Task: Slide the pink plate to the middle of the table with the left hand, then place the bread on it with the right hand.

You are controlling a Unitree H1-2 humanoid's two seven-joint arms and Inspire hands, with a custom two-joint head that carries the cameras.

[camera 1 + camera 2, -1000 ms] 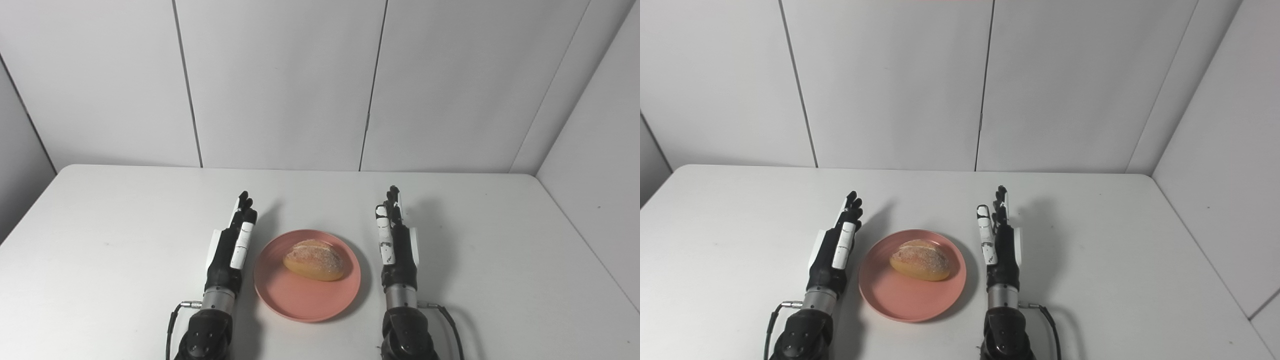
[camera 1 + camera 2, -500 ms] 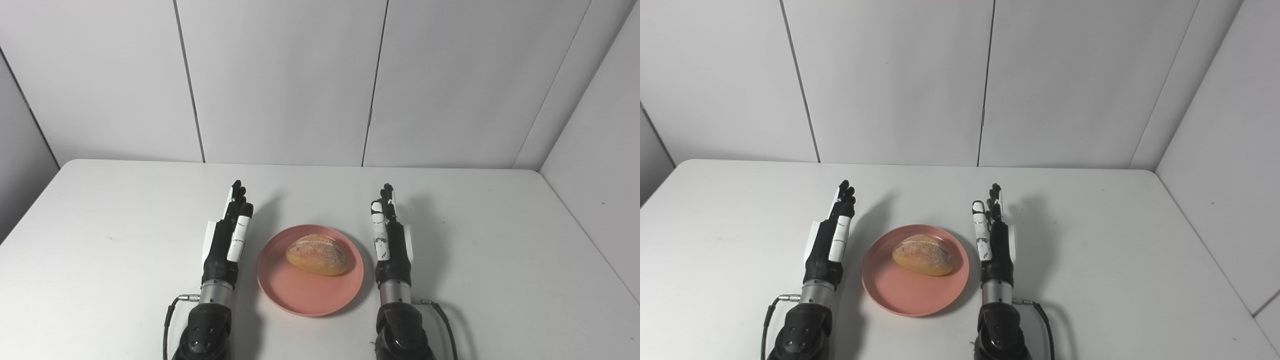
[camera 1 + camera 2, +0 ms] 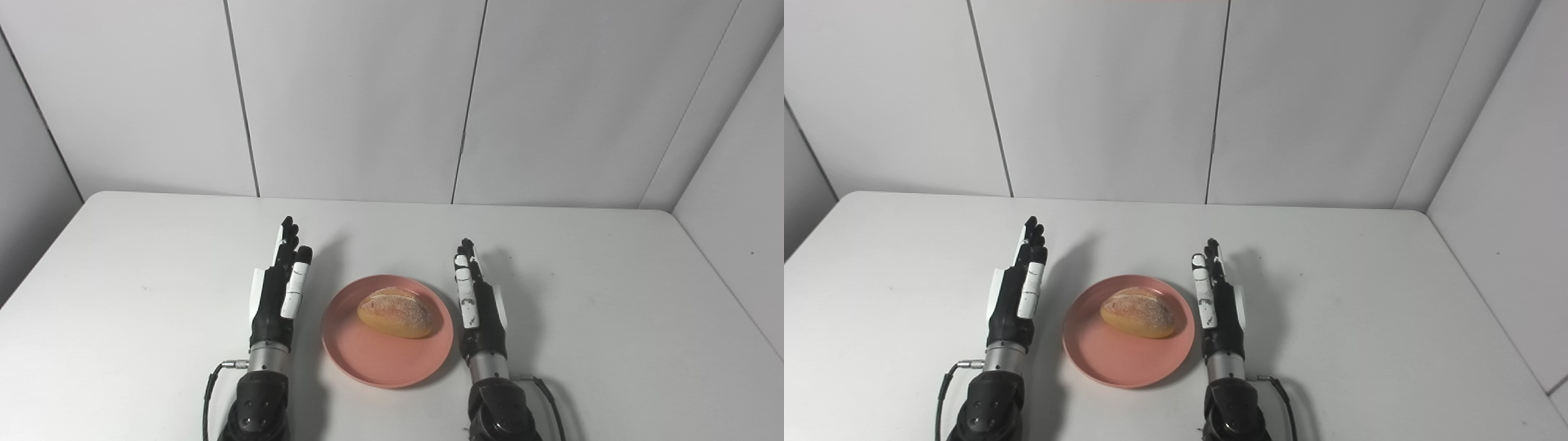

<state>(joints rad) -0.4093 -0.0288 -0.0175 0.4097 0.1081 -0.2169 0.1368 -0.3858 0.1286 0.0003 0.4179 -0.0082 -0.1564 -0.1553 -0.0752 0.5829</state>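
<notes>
— Left eye view, largest item first?
— White table [image 3: 122,318], walled by grey panels [image 3: 355,98]. Pink plate [image 3: 373,367] near its front middle.
— Hands?
— Left hand [image 3: 277,293] and right hand [image 3: 478,300] flank the plate, just beside it, fingers [image 3: 286,236] straight and together, holding nothing.
— Bread?
— Bread roll [image 3: 395,312] lies on the plate's far half.

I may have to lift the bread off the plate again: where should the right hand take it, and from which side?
Judging by its pose, come from above: the bread lies long-axis across the pink plate, so close the right hand's fingers over its narrow middle, front to back.
</notes>
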